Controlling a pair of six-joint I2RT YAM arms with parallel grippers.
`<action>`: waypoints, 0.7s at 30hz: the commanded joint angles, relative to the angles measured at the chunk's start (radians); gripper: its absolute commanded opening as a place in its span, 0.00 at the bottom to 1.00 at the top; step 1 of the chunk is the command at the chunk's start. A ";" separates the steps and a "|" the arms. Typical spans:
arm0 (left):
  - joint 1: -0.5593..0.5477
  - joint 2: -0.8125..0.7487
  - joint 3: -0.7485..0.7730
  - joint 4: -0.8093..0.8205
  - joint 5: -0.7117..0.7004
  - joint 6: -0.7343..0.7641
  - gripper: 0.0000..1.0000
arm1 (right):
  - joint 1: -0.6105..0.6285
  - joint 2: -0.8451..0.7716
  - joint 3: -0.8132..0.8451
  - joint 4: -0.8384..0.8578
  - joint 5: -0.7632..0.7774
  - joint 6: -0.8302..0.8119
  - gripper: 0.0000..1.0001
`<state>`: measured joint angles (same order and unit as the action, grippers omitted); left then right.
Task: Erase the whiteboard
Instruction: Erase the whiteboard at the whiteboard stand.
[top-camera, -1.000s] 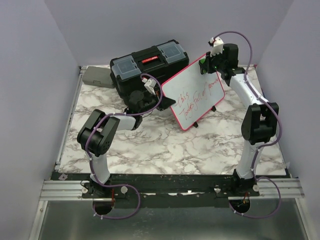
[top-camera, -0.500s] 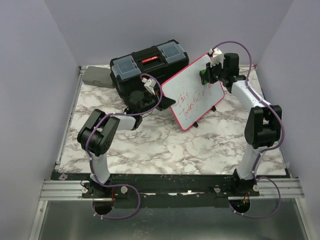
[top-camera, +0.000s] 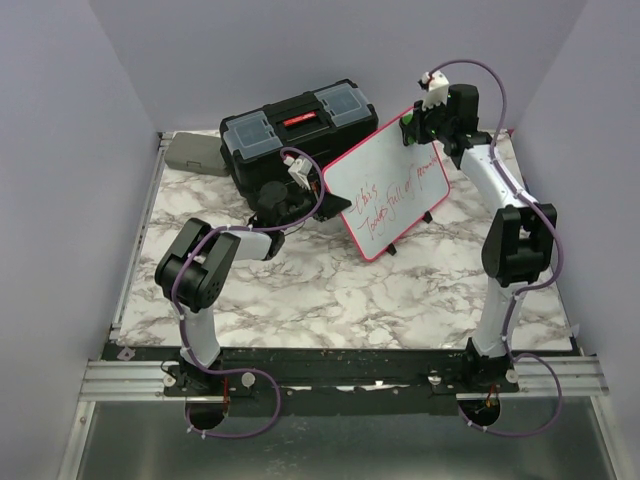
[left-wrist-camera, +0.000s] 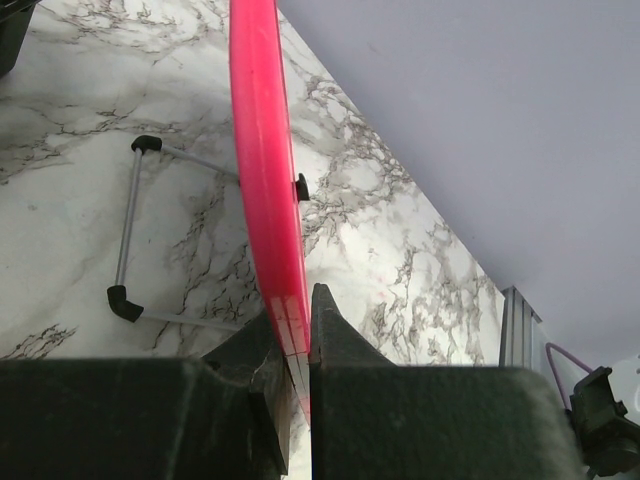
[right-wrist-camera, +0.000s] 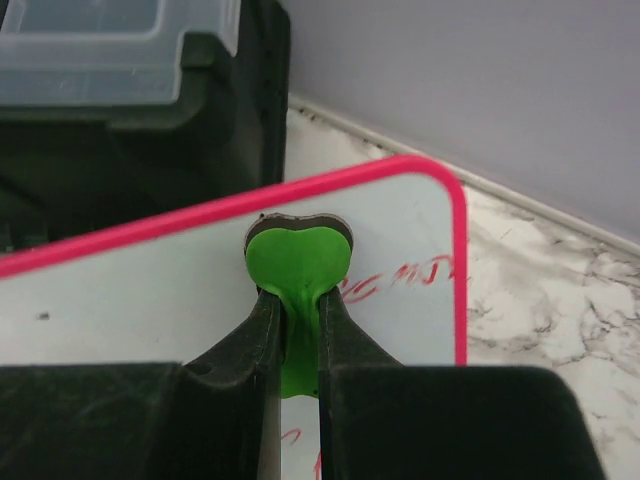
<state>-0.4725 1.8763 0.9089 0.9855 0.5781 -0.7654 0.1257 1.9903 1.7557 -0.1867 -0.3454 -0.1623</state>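
Down at the near edge both arms rise from their bases, and the marble table (top-camera: 330, 290) stretches away from them. The left arm folds low over the tabletop and reaches to the right, and its left gripper (top-camera: 318, 203) is clamped tight on the left edge of the whiteboard (top-camera: 385, 185). The left wrist view shows it plainly: the left gripper (left-wrist-camera: 295, 325) has both fingers pinched onto the pink-red frame (left-wrist-camera: 262, 150), which runs edge-on up the picture. Beside the frame, the wire stand (left-wrist-camera: 125, 230) with its black feet sits on the marble. The board itself stands tilted on that stand, right of centre on the far half of the table, just in front of the toolbox, with red handwriting (top-camera: 390, 195) across its lower part. Further back, the right arm stretches tall up the right side, and the right gripper (top-camera: 412, 128) hangs at the board's upper right corner. It is closed on a green eraser (top-camera: 407, 122). From the right wrist camera, the right gripper (right-wrist-camera: 297, 330) squeezes the stem of that heart-shaped green eraser (right-wrist-camera: 297, 255), which sits just under the pink top edge over the white face (right-wrist-camera: 120, 300), above a bit of red writing (right-wrist-camera: 395, 280); whether it presses on the surface I cannot tell. Behind the board sits the black toolbox (top-camera: 300, 125) with clear-lidded compartments, and a grey case (top-camera: 195, 153) lies at the far left corner
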 joint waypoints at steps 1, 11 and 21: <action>-0.040 0.011 -0.011 -0.007 0.184 0.049 0.00 | 0.010 0.076 0.095 -0.011 0.125 0.046 0.01; -0.040 0.018 -0.008 0.005 0.189 0.045 0.00 | 0.002 -0.001 -0.109 -0.069 -0.069 -0.072 0.01; -0.040 0.018 -0.011 0.012 0.187 0.043 0.00 | 0.001 -0.024 -0.108 -0.056 -0.113 -0.047 0.01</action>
<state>-0.4725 1.8763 0.9089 0.9855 0.5789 -0.7681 0.1089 1.9480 1.6268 -0.1761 -0.4053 -0.2440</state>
